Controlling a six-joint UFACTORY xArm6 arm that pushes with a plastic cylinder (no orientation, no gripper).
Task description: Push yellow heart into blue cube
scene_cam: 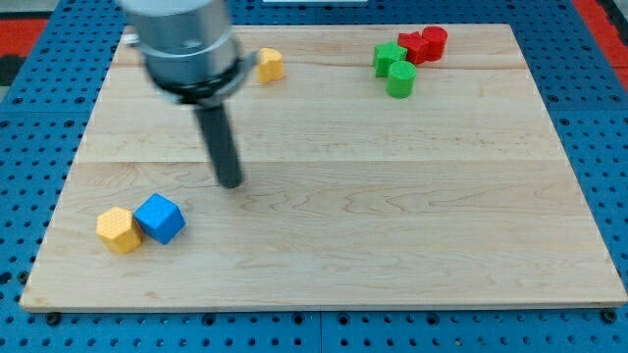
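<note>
The blue cube (160, 218) lies near the view's bottom left, touching a yellow block (119, 230) on its left. Another yellow block (269, 65) sits near the view's top, left of centre. I cannot tell from shape which yellow block is the heart. My tip (230, 182) rests on the board above and to the right of the blue cube, well apart from it, and far below the top yellow block.
A green star-like block (389, 56) and a green cylinder (400, 79) sit at the view's top right, with two red blocks (424, 44) touching them. The wooden board (392, 216) ends at a blue pegboard surround.
</note>
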